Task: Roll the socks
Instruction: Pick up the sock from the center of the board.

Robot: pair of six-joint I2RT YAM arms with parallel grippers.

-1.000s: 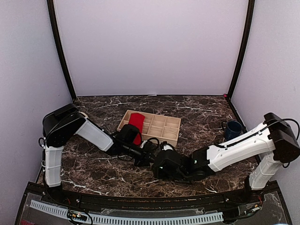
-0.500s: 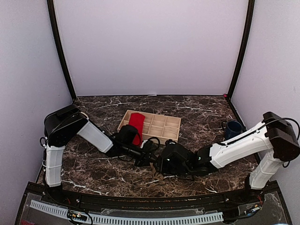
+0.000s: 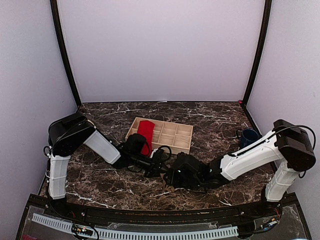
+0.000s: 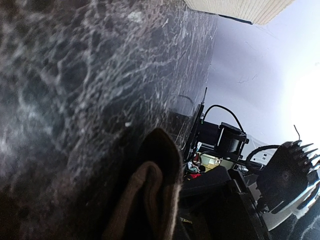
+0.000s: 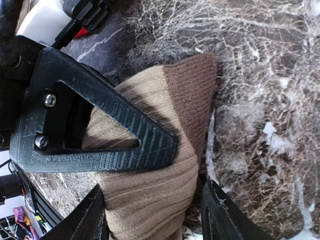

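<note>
The tan sock (image 5: 150,200) runs off the right wrist view's bottom edge; the left wrist view blurs it.

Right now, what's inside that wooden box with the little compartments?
A red sock lies across the wooden box's left end; the other compartments look bare. The left arm covers the sock's near end and that corner, so nothing can be told there.

The red sock (image 3: 145,131) lies flat in the tray (image 3: 172,136); the ribbed tan-brown sock (image 5: 150,200) sits bunched on the marble table (image 3: 215,120).

One sock (image 3: 145,131) lies in the tray (image 3: 175,135), the other sock (image 5: 150,200) before it.
</note>
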